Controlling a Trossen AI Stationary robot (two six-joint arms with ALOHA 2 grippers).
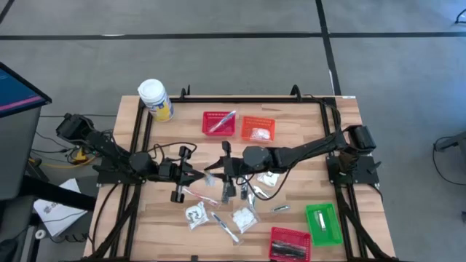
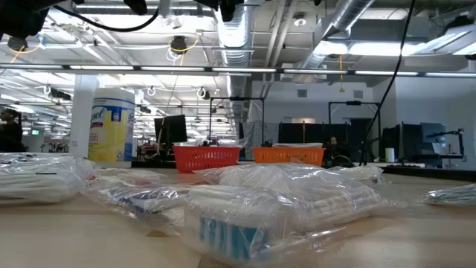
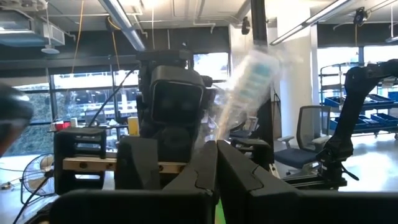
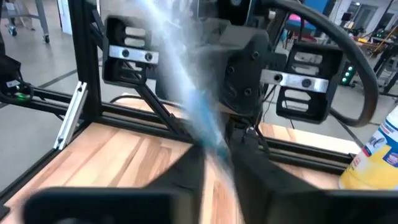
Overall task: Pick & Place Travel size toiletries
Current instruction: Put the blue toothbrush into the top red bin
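While both grippers are meeting above the worktop's middle, your left gripper point(image 1: 206, 175) is pinching a clear-wrapped packet point(image 3: 249, 87). Your right gripper point(image 1: 217, 169) is clamping narrowly on the same packet

Even overhead light from ceiling strip lamps point(image 2: 223, 71) leaves soft shadows on the table point(image 1: 306, 182); the nearest clear-wrapped packet point(image 2: 282, 205) is defocused, and the wrapped stick point(image 4: 186, 93) before the yellow jar point(image 4: 379, 155) is motion-blurred.
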